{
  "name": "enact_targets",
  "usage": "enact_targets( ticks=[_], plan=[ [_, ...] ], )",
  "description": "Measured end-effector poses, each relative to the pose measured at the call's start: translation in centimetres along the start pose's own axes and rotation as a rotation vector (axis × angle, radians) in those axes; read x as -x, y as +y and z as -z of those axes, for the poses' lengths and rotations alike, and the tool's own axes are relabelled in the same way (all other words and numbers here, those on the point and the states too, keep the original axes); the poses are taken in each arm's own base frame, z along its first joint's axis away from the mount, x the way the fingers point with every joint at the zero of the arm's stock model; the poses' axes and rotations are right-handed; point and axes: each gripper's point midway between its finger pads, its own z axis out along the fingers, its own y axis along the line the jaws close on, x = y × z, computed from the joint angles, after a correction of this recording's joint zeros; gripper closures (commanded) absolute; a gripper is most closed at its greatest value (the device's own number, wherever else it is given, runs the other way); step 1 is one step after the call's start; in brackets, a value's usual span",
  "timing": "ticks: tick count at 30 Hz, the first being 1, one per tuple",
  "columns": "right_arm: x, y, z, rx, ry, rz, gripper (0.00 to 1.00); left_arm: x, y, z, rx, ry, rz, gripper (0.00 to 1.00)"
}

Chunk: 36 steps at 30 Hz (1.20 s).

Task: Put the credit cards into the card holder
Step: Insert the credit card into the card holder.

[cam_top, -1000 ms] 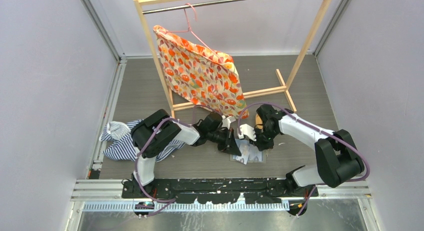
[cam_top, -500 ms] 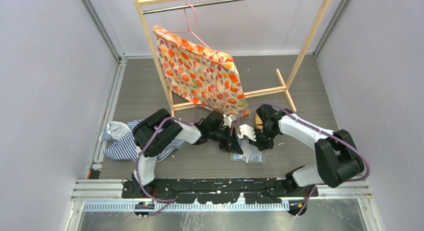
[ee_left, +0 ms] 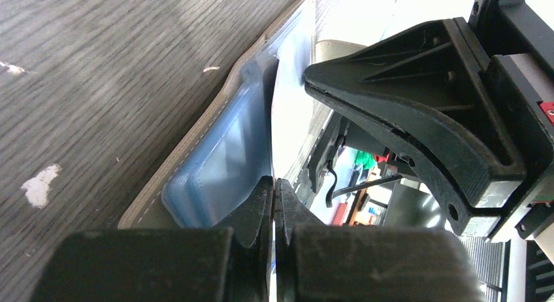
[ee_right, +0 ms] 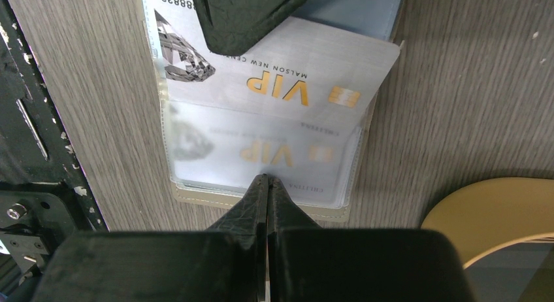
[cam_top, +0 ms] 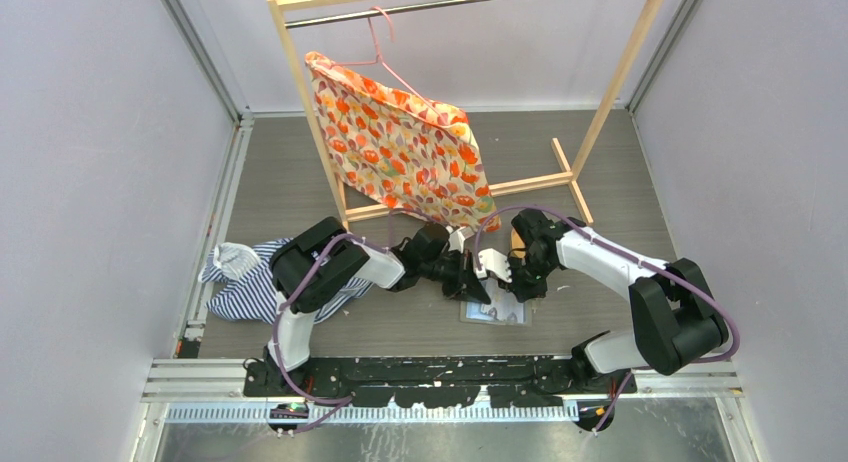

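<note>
Right claw (ee_right: 266,179), pressed together, touches the taupe folding card holder (ee_right: 209,199) at six o'clock. Its wrist view shows the white plastic VIP card (ee_right: 326,61).

The left tool (ee_left: 275,184) has edged slightly farther up the table — the card holder (cam_top: 503,316) now lies flatter.

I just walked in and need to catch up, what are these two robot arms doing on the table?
Both arms are working over the open card holder on the table. One silver VIP card sits inside a clear sleeve. A second VIP card lies skewed above it, only partly in. The left gripper, shut, is over that second card's far end. The right gripper, also shut, has its tips at the holder's edge. That card is not yet fully seated.
</note>
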Motion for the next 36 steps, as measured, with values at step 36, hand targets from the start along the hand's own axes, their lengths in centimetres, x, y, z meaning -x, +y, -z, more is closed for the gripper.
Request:
enact_targets(
  ticks=[36],
  plan=[
    [1.1,0.4,2.4,0.001,-0.117,-0.066,0.85,-1.0,-0.7,-1.9,0.03,-0.071,-0.013,0.63]
  ],
)
